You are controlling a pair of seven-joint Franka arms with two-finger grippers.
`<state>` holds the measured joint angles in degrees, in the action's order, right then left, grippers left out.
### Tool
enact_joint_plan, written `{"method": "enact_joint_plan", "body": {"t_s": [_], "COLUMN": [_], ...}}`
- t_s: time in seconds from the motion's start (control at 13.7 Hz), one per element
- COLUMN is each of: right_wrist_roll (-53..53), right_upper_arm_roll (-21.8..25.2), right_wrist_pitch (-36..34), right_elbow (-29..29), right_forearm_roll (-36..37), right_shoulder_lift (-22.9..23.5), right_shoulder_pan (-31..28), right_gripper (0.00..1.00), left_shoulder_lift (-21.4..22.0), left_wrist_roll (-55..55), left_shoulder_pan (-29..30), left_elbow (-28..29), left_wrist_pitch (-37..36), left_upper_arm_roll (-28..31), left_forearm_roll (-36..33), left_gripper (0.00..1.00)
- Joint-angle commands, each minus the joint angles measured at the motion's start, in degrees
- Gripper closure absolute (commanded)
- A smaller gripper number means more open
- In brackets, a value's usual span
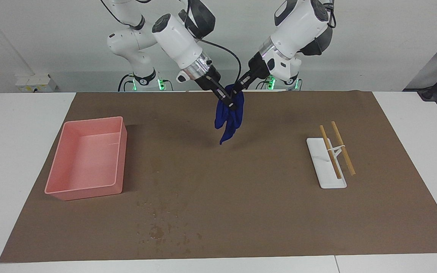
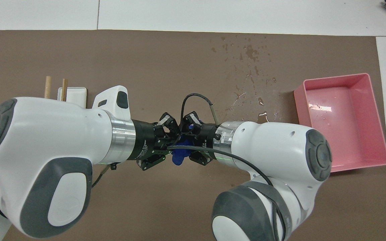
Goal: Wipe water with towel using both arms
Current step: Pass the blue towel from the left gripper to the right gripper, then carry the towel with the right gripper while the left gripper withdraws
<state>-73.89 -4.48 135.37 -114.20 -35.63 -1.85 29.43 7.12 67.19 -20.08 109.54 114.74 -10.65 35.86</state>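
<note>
A blue towel [image 1: 229, 118] hangs bunched in the air over the middle of the brown mat [image 1: 241, 197], at the robots' end of it. Both grippers meet at its top. My right gripper [image 1: 229, 101] is shut on the towel's upper part. My left gripper [image 1: 239, 88] is shut on its top edge. In the overhead view the two grippers, left [image 2: 168, 133] and right [image 2: 187, 131], face each other, and only a bit of towel [image 2: 179, 156] shows under them. Water drops [image 1: 157, 230] lie on the mat farther from the robots; they also show in the overhead view [image 2: 250, 53].
A pink bin [image 1: 85, 192] stands on the mat toward the right arm's end and shows in the overhead view [image 2: 360, 164] with wet spots inside. A white holder [image 1: 326, 178] with two wooden sticks [image 1: 343, 148] lies toward the left arm's end.
</note>
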Motion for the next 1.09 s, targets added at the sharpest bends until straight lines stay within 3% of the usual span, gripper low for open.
{"method": "enact_joint_plan", "body": {"t_s": [0.0,0.07,0.22,0.36,0.58,0.88,1.02], "right_wrist_roll": [10.8,14.2,18.4,24.1,42.7,62.8,70.1], "right_upper_arm_roll": [-0.4,-0.4,-0.4,-0.4,-0.4,-0.4,-0.6], "right_wrist_pitch": [-9.1,-12.1,-15.9,-20.7,-31.2,-35.5,-35.7], "right_elbow": [-0.2,-0.1,-0.1,-0.1,-0.2,-0.4,-1.4], "right_forearm_roll": [0.4,1.4,5.0,10.6,22.9,38.8,40.3], "right_shoulder_lift": [-1.0,-1.3,-1.6,-2.0,-3.3,-4.0,-4.3], "right_shoulder_pan": [-2.8,-3.8,-4.7,-6.0,-8.7,-9.7,-13.8], "right_gripper": [1.00,1.00,1.00,1.00,1.00,1.00,1.00], "left_shoulder_lift": [1.4,1.1,0.7,0.5,0.7,0.5,0.5], "left_wrist_roll": [-0.2,-0.4,-2.4,-7.5,-20.6,-43.8,-53.4], "left_shoulder_pan": [-1.1,-1.1,-0.7,-0.2,4.7,12.2,14.8], "left_elbow": [0.2,0.0,-1.0,-1.2,-0.6,-1.1,-1.9], "left_wrist_pitch": [2.0,2.0,2.0,2.1,-0.2,-1.8,-4.9], "left_upper_arm_roll": [0.9,0.9,1.0,1.2,1.3,1.3,1.4], "left_forearm_roll": [1.5,0.9,-2.3,-9.7,-21.3,-33.0,-36.8], "left_gripper": [0.67,0.01,0.00,0.00,0.00,0.00,0.00]}}
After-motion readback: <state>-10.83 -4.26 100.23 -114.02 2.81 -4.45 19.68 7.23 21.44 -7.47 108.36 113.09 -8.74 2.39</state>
